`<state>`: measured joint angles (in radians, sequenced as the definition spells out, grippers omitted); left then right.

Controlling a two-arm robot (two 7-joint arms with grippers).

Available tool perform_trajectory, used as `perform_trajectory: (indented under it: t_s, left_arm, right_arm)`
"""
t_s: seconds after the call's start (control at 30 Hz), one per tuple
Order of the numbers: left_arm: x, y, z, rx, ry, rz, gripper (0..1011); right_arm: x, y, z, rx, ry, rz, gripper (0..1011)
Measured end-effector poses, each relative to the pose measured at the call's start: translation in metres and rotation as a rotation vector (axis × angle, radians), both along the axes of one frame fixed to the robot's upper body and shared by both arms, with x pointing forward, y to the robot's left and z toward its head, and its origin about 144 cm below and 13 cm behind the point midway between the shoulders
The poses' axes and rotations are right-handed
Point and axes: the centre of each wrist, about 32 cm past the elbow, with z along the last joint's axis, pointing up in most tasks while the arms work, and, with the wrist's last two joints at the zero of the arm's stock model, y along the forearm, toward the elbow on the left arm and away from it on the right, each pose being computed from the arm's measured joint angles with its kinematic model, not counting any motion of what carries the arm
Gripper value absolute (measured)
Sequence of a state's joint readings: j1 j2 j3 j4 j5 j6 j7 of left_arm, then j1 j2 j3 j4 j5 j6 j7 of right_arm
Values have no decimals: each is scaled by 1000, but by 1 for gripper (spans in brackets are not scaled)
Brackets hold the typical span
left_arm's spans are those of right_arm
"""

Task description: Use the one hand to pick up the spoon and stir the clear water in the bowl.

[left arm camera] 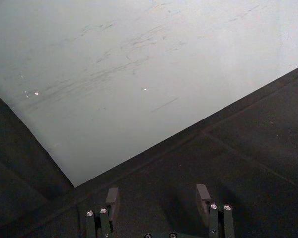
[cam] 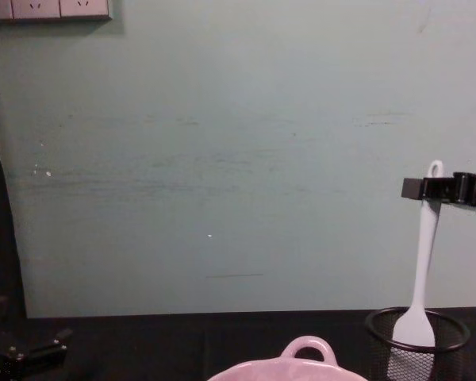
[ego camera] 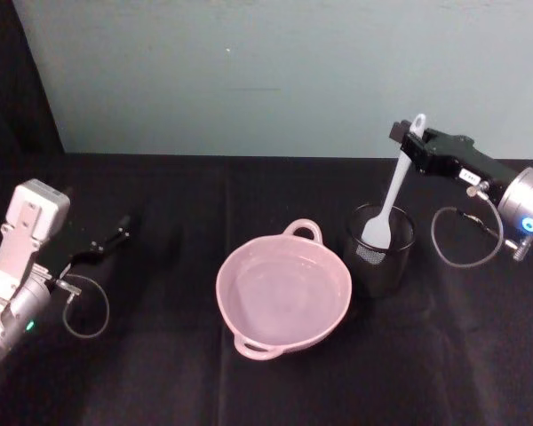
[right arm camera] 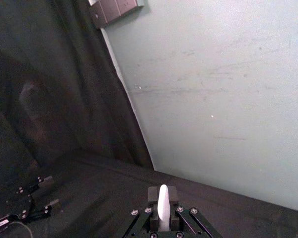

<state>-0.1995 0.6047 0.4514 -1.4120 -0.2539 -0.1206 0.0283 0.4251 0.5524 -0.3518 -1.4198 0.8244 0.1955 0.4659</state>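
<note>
Working from the biggest thing down, you have the black cloth-covered surface (ego camera: pixel 160 373) carrying everything, with a pale green wall behind its far edge. Near the middle of the surface sits the pale pink round bowl with arched loop handles (ego camera: pixel 282 300), holding clear water. Just beside it, toward the right edge, stands the black wire-mesh cup (ego camera: pixel 380 251), apart from the bowl by a narrow gap.

Your right claw (ego camera: pixel 411 147) hangs above the cup, its black flat fingers clamped on the long slim white plastic spoon (ego camera: pixel 393 193) just below the oval hole at the handle end. In the chest view the spoon hangs nearly upright, its paddle head sitting inside the cup at rim level. The right wrist view shows the white handle tip pinched between the jaws.

Your left claw (ego camera: pixel 115 236) is parked low near the left edge of the surface, jaws standing apart with nothing between them, as the left wrist view shows.

You appear to be in the put-back step: stirring done, spoon not yet let go in the cup. Next, you will likely need to lower it further into the cup, then open the right claw to let it go.
</note>
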Motion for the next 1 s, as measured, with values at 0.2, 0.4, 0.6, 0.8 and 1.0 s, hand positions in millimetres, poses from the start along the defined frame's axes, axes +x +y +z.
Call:
perform_trajectory:
  t_s: [0.2, 0.4, 0.6, 0.8, 1.0]
  left_arm:
    - [0, 0, 0, 0, 0, 0, 1005]
    - [0, 0, 0, 0, 0, 0, 1005]
    - [0, 0, 0, 0, 0, 0, 1005]
    - [0, 0, 0, 0, 0, 0, 1005]
    - [0, 0, 0, 0, 0, 0, 1005]
  right_arm:
    - [1, -2, -9, 9, 28, 0, 114]
    - [2, -2, -18, 34, 57, -4, 113]
    - [3, -3, -25, 56, 74, -14, 113]
    - [4, -5, -32, 82, 93, -19, 113]
    - [6, -7, -40, 114, 115, -24, 113]
